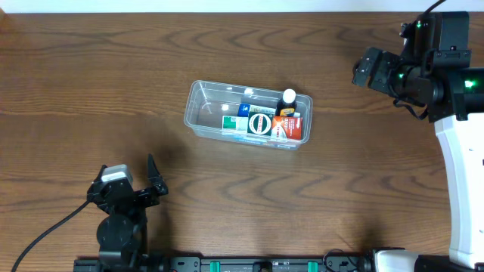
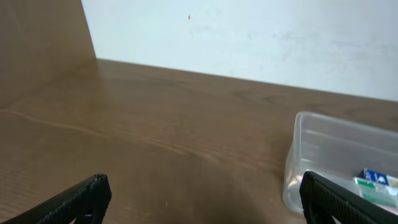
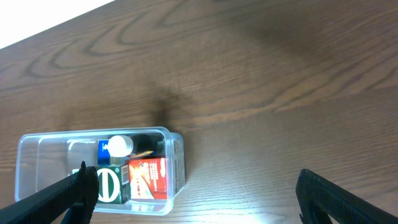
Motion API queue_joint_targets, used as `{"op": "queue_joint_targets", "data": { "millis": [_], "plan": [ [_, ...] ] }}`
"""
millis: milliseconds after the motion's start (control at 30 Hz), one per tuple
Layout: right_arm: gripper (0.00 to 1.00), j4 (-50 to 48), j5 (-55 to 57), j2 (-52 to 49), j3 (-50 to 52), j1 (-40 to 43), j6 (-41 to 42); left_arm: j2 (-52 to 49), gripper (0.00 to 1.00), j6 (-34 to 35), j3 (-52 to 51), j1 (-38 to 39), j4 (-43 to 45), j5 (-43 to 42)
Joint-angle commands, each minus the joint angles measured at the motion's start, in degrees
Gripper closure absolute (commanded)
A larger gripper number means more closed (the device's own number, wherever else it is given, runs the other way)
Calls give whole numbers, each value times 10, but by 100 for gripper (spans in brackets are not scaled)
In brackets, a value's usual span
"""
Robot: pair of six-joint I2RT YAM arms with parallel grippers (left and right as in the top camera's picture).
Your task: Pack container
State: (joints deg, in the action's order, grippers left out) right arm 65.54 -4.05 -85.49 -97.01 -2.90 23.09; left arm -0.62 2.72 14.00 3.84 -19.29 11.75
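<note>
The clear plastic container sits at the table's middle. In its right half lie a red box, a green box, a blue box and a dark bottle with a white cap. Its left third is bare. My left gripper is open and empty near the front left edge; in its wrist view the container shows at the right. My right gripper is open and empty, high at the far right; its wrist view looks down on the container.
The brown wooden table runs all round the container. A white wall stands behind the table's far edge. The right arm's white base stands along the right edge.
</note>
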Motion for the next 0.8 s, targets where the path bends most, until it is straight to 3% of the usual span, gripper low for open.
{"op": "queue_joint_targets", "data": {
  "millis": [0, 333, 767],
  "plan": [
    [1, 1, 2, 5, -4, 3, 7, 5, 2, -5, -25, -2, 2, -8],
    [1, 1, 2, 5, -4, 3, 7, 4, 2, 12, -79, -2, -7, -8],
    [1, 1, 2, 5, -4, 3, 7, 0, 2, 12, -79, -2, -8, -8]
  ]
}}
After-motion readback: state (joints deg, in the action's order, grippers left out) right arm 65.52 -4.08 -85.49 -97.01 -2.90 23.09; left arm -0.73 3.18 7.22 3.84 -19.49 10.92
